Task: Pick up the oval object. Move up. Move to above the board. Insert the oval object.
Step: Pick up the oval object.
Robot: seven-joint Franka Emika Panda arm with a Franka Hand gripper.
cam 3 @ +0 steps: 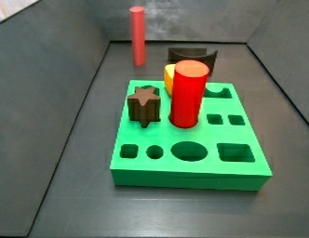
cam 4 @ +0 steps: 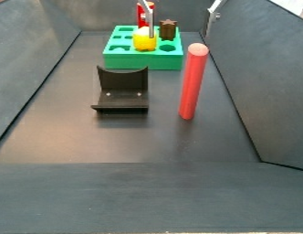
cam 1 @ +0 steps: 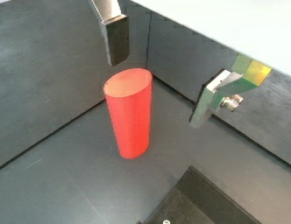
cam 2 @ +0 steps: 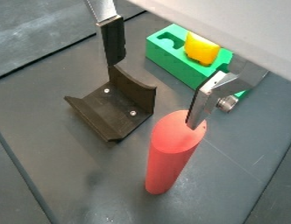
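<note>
Coral-red oval object (cam 1: 128, 114) stands upright on the floor near the fixture (cam 2: 113, 107), well apart from the board (cam 3: 191, 149); gripper (cam 1: 159, 74) spread above it, holding nothing; pick-up in hand; next: descend, then pinch it.

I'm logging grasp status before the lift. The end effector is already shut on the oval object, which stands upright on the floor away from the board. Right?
Not quite. The end effector is open above the oval object, fingers clear of it, as a wrist view shows. It does stand upright away from the board.
</note>
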